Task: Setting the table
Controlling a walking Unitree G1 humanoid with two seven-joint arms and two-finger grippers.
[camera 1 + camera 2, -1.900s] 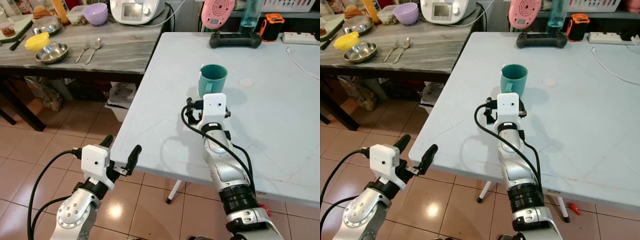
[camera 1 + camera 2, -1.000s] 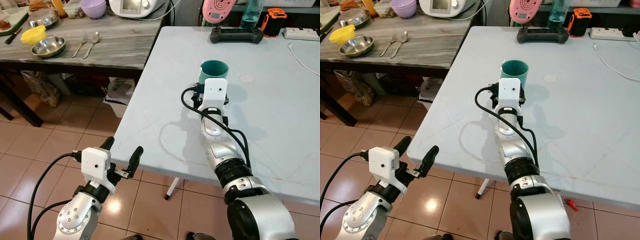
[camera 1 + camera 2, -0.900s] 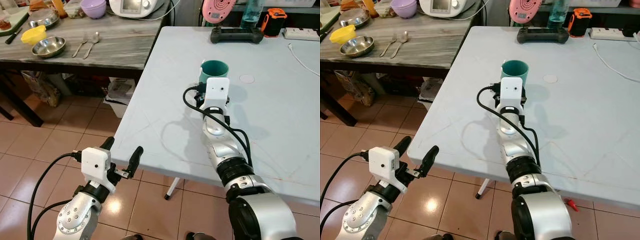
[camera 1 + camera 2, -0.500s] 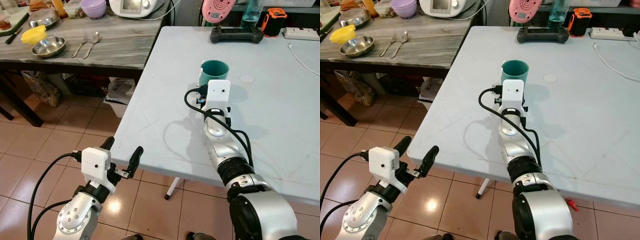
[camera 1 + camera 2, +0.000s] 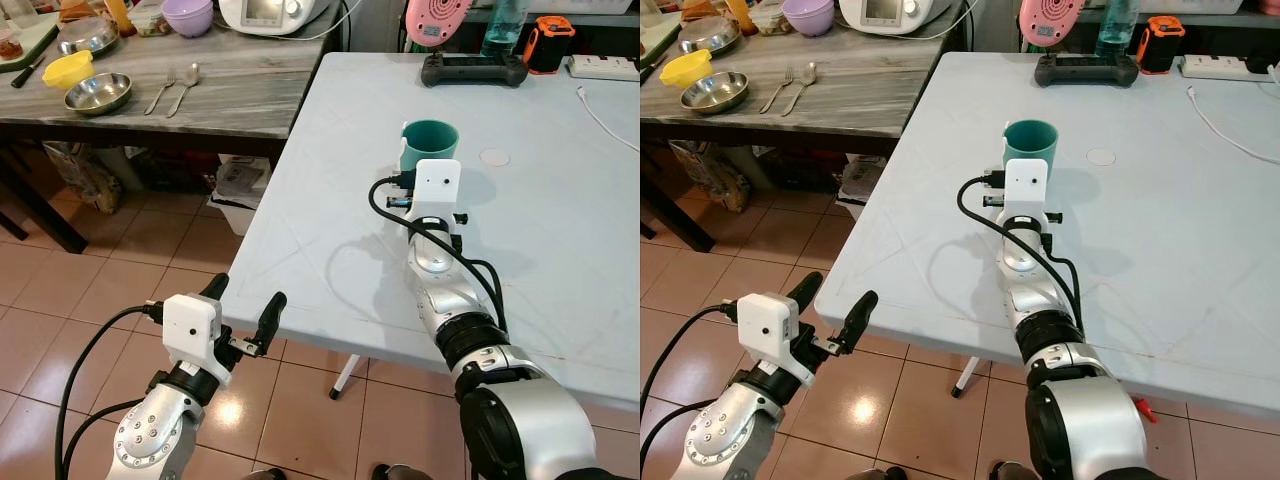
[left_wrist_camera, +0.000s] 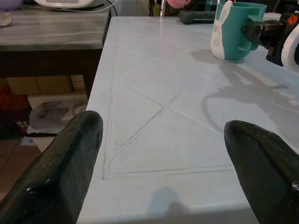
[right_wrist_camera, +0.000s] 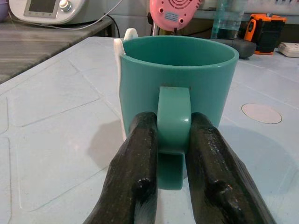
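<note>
The teal ceramic mug with a white rabbit-ear detail (image 7: 180, 84) stands upright on the pale grey desk (image 5: 560, 230), near its left edge. The right gripper (image 7: 172, 135) has its jaws pinching the mug's handle from both sides. The left gripper (image 5: 243, 308) hovers off the desk's near corner, jaws spread wide.

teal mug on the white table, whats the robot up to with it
The right pincer has its two black fingers closed on the handle of the teal mug, which stands upright on the white table. The left pincer hangs open and idle just off the table's near edge. The bowls, fork and spoon sit on the wooden side table.
</note>
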